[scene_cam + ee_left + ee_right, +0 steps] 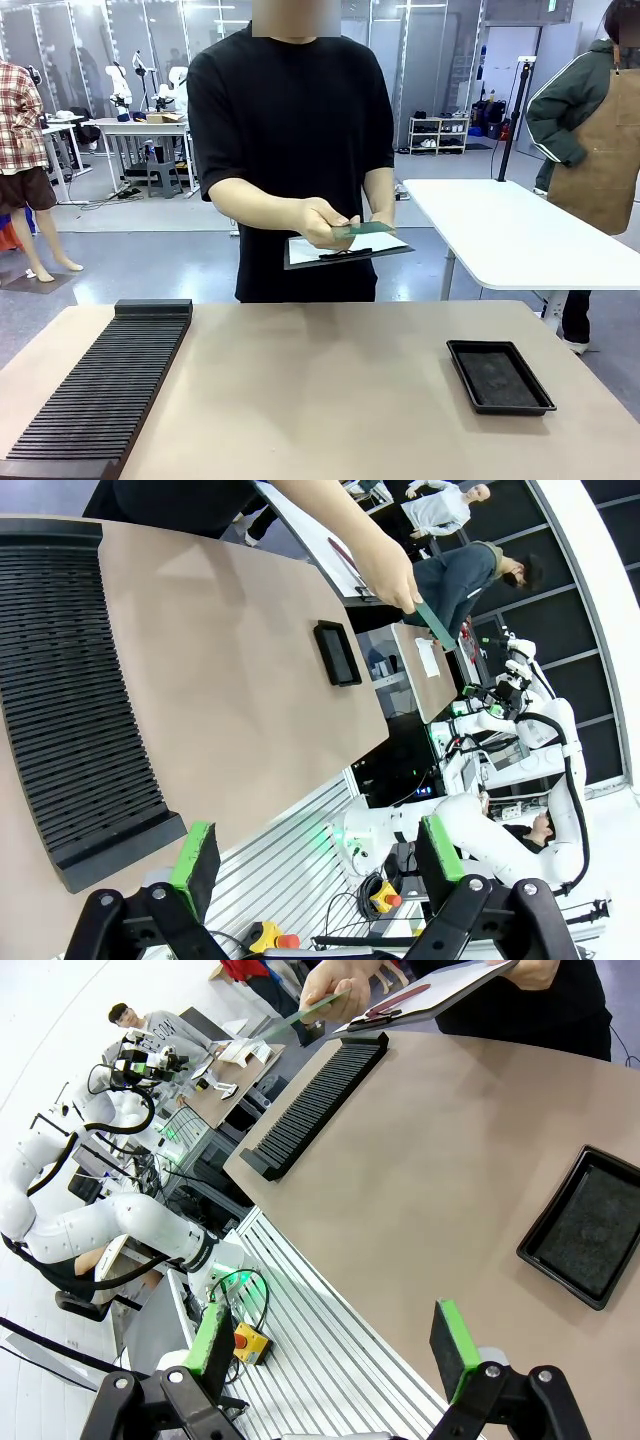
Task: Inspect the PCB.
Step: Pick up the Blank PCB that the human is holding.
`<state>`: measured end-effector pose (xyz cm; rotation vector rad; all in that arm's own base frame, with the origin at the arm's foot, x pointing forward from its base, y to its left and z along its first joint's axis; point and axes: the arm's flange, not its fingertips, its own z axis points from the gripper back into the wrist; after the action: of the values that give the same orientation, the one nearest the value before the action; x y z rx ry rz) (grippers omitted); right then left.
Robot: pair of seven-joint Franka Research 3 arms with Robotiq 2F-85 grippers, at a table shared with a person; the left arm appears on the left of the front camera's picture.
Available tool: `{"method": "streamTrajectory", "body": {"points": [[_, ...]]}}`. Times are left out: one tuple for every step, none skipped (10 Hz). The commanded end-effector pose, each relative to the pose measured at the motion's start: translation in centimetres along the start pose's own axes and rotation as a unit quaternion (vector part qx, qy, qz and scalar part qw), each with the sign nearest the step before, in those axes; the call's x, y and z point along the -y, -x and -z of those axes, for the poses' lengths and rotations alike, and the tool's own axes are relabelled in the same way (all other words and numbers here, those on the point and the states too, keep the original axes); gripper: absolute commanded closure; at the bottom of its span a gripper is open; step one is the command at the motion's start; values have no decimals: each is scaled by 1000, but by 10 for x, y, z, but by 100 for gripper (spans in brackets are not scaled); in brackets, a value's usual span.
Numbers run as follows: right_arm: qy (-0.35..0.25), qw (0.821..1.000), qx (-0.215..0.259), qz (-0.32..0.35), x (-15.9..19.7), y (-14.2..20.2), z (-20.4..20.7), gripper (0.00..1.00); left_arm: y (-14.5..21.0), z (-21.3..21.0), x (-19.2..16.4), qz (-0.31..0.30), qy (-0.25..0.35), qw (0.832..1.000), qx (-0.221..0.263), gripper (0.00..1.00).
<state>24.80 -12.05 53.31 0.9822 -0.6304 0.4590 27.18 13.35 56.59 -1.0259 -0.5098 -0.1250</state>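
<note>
**Both grippers wide open and empty; PCB in the person's hand, far from the tray**

The left gripper point(318, 845) has its two green-padded fingers point(197, 865) spread fully apart, with nothing between them and nothing touching them. The right gripper point(333, 1330) stands the same way: two fingers point(452, 1345) wide apart, holding nothing. Both hang on the robot's side of the table point(320, 400), well apart from the black tray point(500, 375).

One PCB point(365, 229) is in view, a thin green board. It is in the air beyond the table's far edge, well apart from the tray and off toward the robot's left of it. The person's hand point(322, 222) grips it at one end. Just beneath the board is one white clipboard point(345, 250) with a black clip, held up off the table. Whether the board touches the clipboard cannot be told.

One tray lies flat on the table toward the robot's right, with nothing in it. One long black slotted rack point(100, 390) lies on the opposite side of the table from the tray, running from the near edge toward the far edge.

Count: two grippers, four fingers, one PCB, one clipboard, one tray, one rack.
</note>
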Motion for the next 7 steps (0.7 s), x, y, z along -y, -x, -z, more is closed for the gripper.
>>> {"method": "streamTrajectory", "body": {"points": [[-3, 1000, 5, -9, 0, 0, 0, 0, 0, -2, 2, 0, -5, 1000, -3, 0], [-3, 1000, 5, -9, 0, 0, 0, 0, 0, -2, 2, 0, -5, 1000, -3, 0], [0, 1000, 0, 0, 0, 0, 0, 0, 0, -2, 2, 0, -5, 1000, -3, 0], [-35, 999, -8, 10, 2, -6, 10, 0, 0, -2, 2, 0, -5, 1000, -3, 0], [-50, 997, -7, 60, 9, -13, 23, 0, 0, -2, 2, 0, -5, 1000, -3, 0], [-81, 993, -10, 82, 10, -21, 35, 0, 0, -2, 2, 0, -5, 1000, -3, 0], [-106, 988, 5, 110, 11, -29, 51, 0, 0, -2, 2, 0, -5, 1000, -3, 0]]}}
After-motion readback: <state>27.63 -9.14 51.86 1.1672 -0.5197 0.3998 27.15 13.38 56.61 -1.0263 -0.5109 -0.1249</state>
